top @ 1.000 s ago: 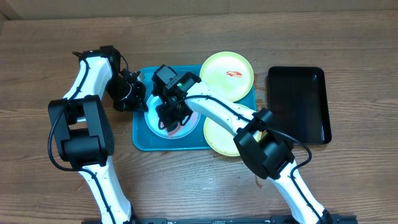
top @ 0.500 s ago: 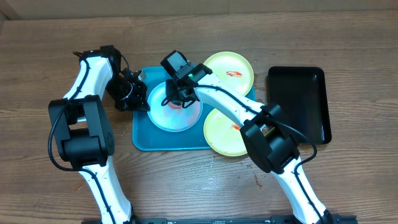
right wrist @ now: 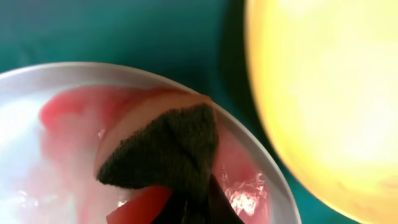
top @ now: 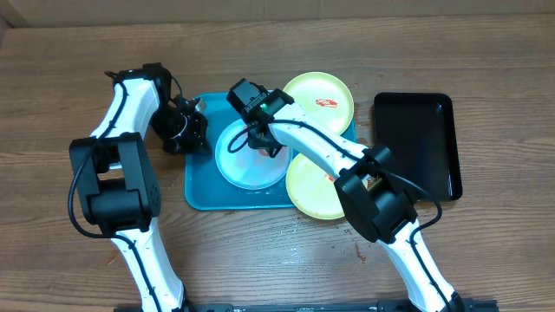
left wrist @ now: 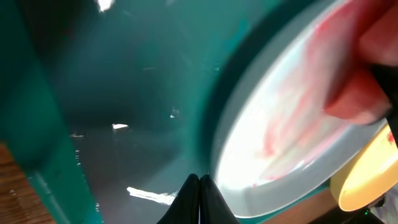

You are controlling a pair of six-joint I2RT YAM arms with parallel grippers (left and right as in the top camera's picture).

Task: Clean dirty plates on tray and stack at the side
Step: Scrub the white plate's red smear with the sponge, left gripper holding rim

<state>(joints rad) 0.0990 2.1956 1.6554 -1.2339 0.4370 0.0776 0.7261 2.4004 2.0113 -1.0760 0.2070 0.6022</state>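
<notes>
We show the turquoise tray (top: 195, 196) holding the smeared light blue plate (top: 236, 166). Two yellow-green plates (top: 316, 104) overlap its right rim. The right gripper (right wrist: 194, 208) pinches a sponge (right wrist: 168, 149) against the blue plate. The left gripper (left wrist: 199, 186), jaws together, sits beside the plate's rim.

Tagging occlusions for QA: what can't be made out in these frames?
Left gripper: whether it grips the blue plate rim is unclear. The left wrist view is blurred, and overhead its own wrist covers it.
Sponge: hidden overhead under the right gripper. The right wrist view's bottom edge cuts off its lower part.
Lower yellow plate: top and right edge are covered overhead by the right arm.
</notes>
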